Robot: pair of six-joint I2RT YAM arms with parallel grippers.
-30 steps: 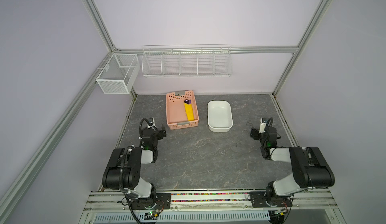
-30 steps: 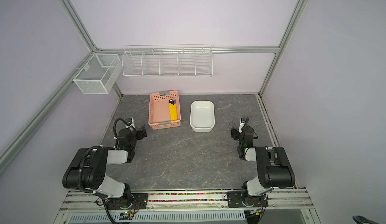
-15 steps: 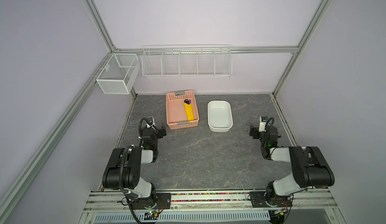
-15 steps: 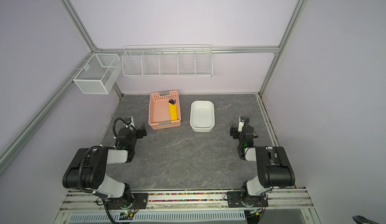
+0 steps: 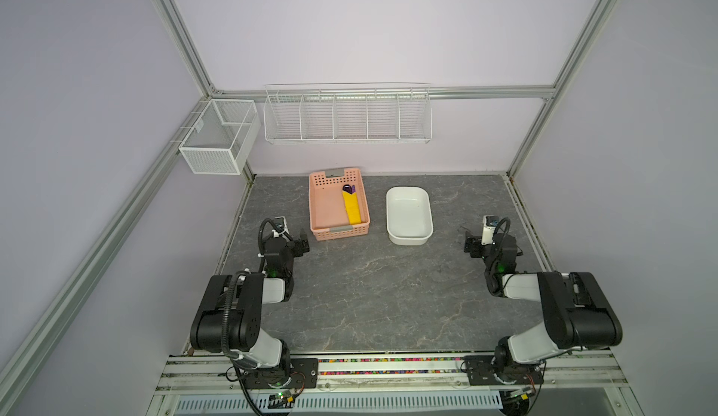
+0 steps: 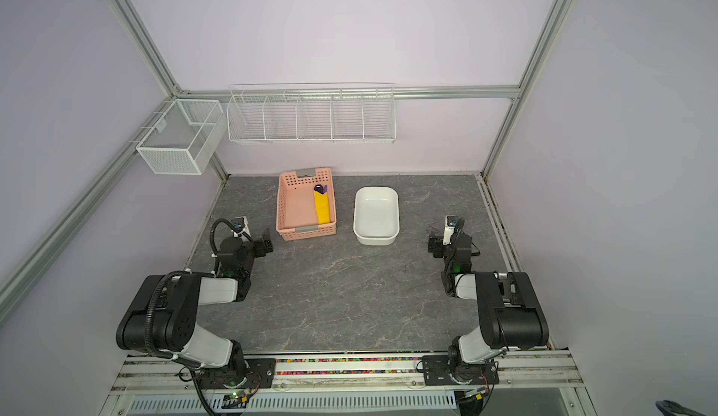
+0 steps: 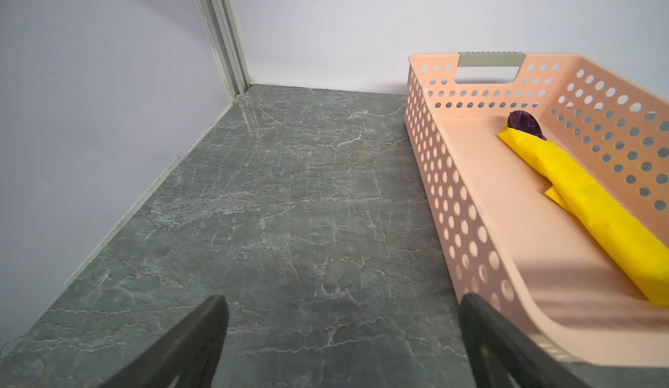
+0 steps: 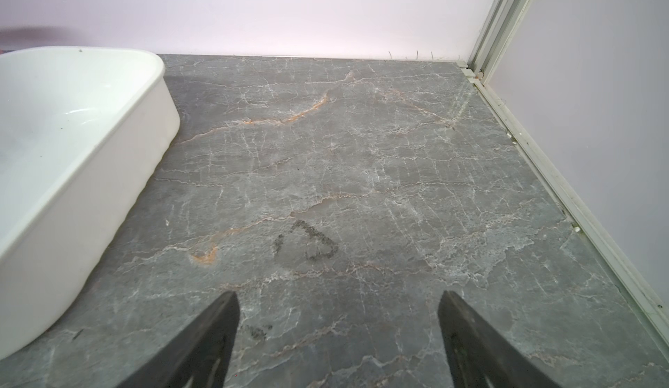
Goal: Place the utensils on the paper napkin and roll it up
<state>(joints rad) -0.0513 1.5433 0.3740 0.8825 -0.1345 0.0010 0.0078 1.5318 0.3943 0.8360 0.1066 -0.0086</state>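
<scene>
Yellow paper napkin (image 5: 352, 210): rolled, in pink basket (image 5: 340, 233), far left; light, soft.
Utensils (image 5: 348, 189): purple heads poke from far end; likely slippery inside.
Hold: mid-roll, gently.
Left gripper (image 7: 344, 297): wide, empty.
Right gripper (image 8: 338, 295): wide, empty.

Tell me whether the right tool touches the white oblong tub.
Apart: in both top views bare grey tabletop separates the right tool from the white oblong tub.

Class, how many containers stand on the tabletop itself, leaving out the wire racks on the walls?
2: the pink basket toward the back, holding the rolled yellow napkin, and the white tub just right of it. No others seem hidden.
</scene>
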